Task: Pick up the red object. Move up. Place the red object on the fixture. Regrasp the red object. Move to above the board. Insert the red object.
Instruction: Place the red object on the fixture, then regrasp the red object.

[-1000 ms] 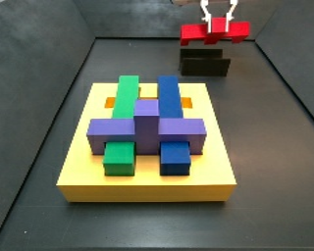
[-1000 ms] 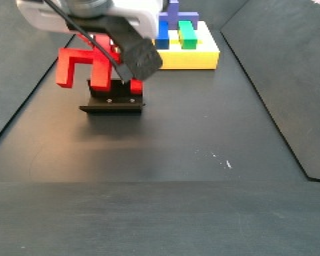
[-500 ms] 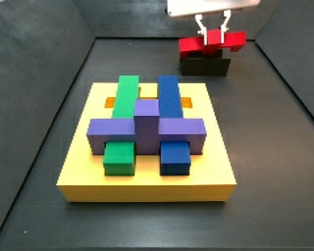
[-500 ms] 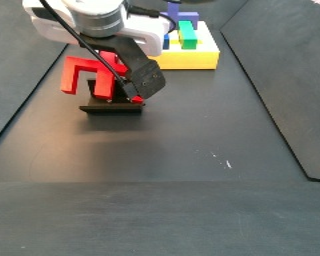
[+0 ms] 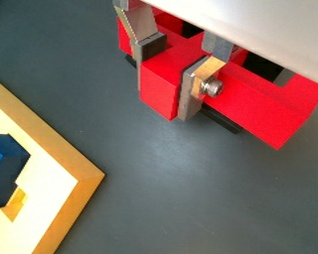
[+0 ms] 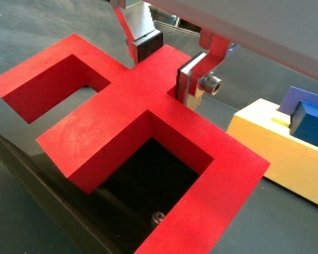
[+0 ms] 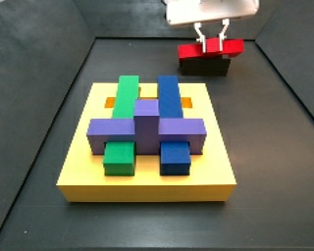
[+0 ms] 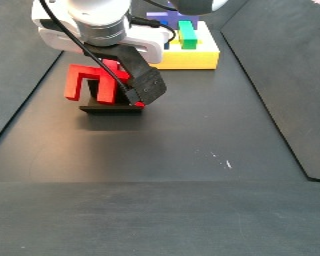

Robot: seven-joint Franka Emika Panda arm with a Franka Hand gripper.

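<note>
Lowered since the earlier frame, the red object (image 7: 210,49) is now held just above the fixture (image 7: 206,66), well apart from the board (image 7: 146,180). Its central stem is clamped by the closed jaws of the gripper (image 6: 170,67), seen in both wrist views.

Matte black floor (image 8: 149,170) w/ dark grey walls (image 7: 42,59).

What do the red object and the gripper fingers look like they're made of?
The red object, clamped by the gripper above the fixture, looks like matte plastic, possibly printed: uniform color, sharp edges, no shine. The fingers look like brushed metal: silver plates with a screw head and dark, likely rubber, pads.
</note>
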